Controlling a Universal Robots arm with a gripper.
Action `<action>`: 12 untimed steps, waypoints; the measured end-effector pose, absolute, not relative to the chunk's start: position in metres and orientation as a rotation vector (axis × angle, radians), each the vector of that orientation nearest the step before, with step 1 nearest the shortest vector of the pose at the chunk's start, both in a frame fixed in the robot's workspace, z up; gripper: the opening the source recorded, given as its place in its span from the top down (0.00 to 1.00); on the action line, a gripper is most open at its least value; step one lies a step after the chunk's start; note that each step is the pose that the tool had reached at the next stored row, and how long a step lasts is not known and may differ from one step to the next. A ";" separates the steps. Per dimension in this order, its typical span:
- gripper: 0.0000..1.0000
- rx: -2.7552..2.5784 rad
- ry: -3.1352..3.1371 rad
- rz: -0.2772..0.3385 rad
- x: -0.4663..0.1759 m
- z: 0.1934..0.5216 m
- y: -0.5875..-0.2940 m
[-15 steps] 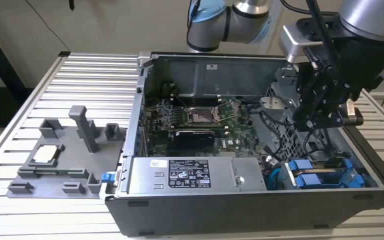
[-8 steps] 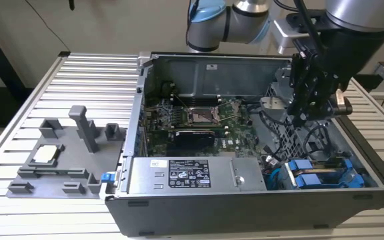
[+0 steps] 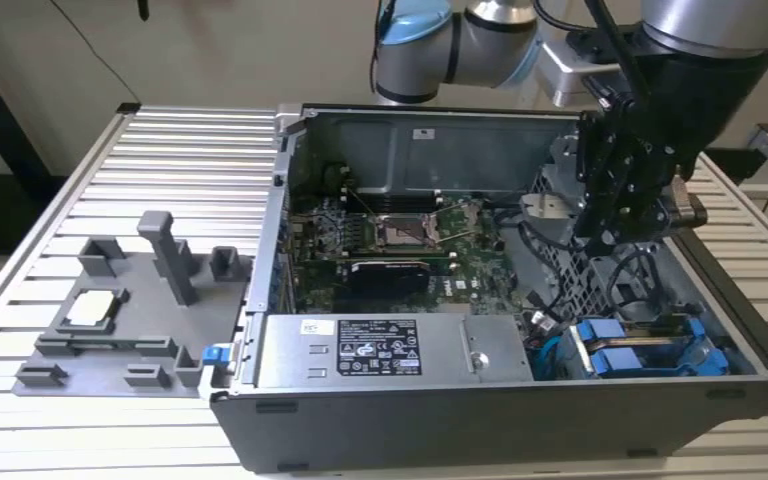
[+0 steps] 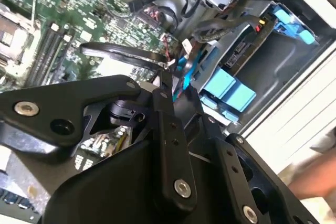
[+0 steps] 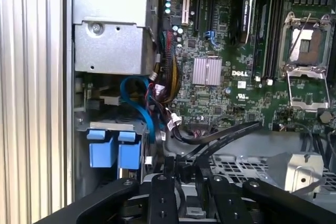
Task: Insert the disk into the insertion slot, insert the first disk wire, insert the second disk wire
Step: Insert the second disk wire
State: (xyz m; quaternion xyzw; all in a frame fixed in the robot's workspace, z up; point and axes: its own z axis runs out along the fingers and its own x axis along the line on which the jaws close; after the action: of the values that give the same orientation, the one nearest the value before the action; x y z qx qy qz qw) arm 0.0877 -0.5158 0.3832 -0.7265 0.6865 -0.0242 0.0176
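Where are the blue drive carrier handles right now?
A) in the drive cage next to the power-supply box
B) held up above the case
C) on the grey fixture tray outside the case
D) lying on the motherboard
A: two blue carrier handles sit side by side in the drive cage, on the exterior view's right of the power-supply box, with the gripper above the cage.
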 end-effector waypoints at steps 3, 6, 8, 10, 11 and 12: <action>0.71 -2.272 2.140 -0.108 0.086 0.382 -0.514; 0.79 -2.264 2.132 -0.128 0.085 0.381 -0.514; 0.79 -2.260 2.128 -0.137 0.084 0.380 -0.514; 0.79 -2.261 2.127 -0.138 0.084 0.380 -0.514; 0.81 -2.261 2.127 -0.138 0.084 0.380 -0.514; 0.81 -2.261 2.127 -0.138 0.084 0.379 -0.514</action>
State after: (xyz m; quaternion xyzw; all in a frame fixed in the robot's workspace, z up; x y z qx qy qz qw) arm 0.0842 -0.5140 0.3795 -0.7276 0.6844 -0.0444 0.0173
